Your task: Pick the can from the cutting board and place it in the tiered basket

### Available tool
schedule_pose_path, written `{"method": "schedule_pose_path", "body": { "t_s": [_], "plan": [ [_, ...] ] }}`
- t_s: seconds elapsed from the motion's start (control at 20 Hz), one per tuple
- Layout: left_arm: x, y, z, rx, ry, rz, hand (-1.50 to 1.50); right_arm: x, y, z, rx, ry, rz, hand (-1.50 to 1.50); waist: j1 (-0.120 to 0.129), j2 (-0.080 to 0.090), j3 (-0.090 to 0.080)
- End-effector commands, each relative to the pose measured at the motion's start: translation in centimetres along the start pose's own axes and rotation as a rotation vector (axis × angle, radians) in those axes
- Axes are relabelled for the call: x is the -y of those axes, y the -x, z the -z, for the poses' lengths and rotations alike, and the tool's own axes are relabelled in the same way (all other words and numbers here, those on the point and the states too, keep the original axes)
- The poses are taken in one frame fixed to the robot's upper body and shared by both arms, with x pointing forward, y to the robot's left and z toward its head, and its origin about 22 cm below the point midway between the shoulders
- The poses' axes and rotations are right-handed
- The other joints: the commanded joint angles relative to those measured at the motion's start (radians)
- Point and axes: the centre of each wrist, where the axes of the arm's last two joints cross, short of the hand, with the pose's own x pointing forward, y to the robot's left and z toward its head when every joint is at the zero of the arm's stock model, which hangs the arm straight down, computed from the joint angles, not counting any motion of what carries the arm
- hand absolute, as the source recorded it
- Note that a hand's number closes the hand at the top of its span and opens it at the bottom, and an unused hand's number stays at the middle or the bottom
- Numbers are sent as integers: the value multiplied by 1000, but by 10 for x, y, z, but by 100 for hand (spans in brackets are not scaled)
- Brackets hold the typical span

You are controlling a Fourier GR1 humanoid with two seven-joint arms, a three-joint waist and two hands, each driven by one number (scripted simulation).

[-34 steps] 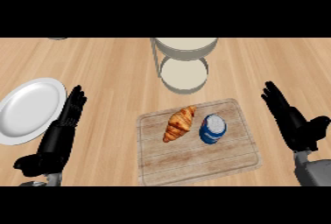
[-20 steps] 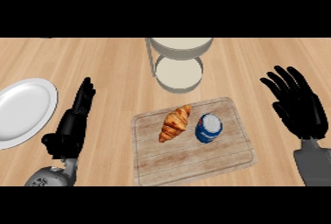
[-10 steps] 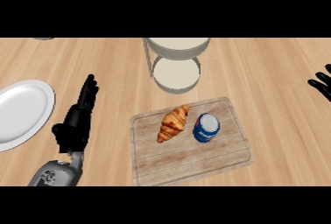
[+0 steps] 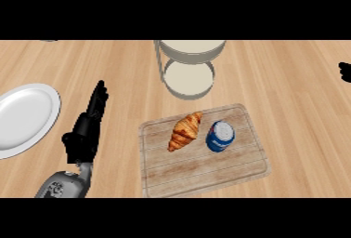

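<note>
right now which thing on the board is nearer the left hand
The croissant; it lies between the left hand and the blue can, which sits to its right.

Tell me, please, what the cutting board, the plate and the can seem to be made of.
Cutting board: likely wood, matte, pale with visible grain lines. Plate: probably ceramic, glossy white with soft shading. Can: apparently metal, blue label and pale top; uncertain.

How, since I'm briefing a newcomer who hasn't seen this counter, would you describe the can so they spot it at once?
Find the wooden cutting board on the counter, below the tiered basket in the head view. Two things lie on its upper half; the can is the right-hand one, a blue cylinder with a pale top, unlike the golden-brown croissant at its left.
</note>
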Motion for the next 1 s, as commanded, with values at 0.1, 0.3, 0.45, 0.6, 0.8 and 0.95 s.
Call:
{"method": "schedule_pose_path", "body": {
  "t_s": [0.1,0.3,0.45,0.6,0.8,0.95],
  "plan": [
    [7,2,-3,1,21,-2,0,-42,-60,10,-122,-53,-199,-150,16,6,2],
    [3,-17,1,21,39,-14,0,-52,-94,25,-187,-99,-237,-150,38,9,2],
    [-3,1,-10,19,40,-5,0,-73,-105,31,-189,-97,-232,-150,34,10,2],
    [18,-7,2,6,22,-1,0,-65,-106,53,-204,-130,-265,-150,31,11,3],
    [-9,-1,6,13,25,-21,0,-80,-115,62,-272,-208,-291,-150,33,11,2],
    [2,3,-10,16,11,1,0,-94,-107,56,-316,-232,-307,-150,25,8,4]
  ]
}}
